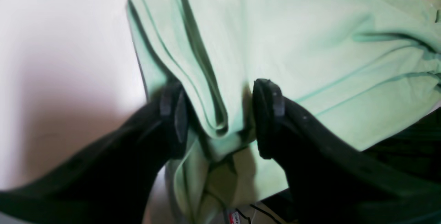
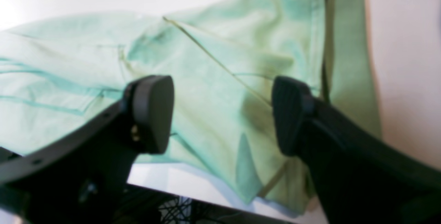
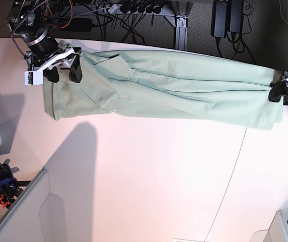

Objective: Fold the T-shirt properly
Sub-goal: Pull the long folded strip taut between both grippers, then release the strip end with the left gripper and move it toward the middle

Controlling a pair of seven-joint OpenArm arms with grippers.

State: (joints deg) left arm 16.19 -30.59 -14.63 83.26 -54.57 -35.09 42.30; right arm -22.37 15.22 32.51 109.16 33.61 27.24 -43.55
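T-shirt [image 3: 184, 91]: soft, light, limp; grab layered hems.
Left jaws [image 1: 220, 120]: closing around bunched shirt edge.
Right jaws [image 2: 222, 113]: wide apart, holding nothing, shirt below.

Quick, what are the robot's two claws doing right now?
Left gripper: closing around a bunched edge of the T-shirt.
Right gripper: open, above the T-shirt, holding nothing.

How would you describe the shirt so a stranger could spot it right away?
On the white table, look along the far edge between the two arms. The T-shirt is the long pale mint-green band of cloth stretched there, the only fabric on the tabletop.
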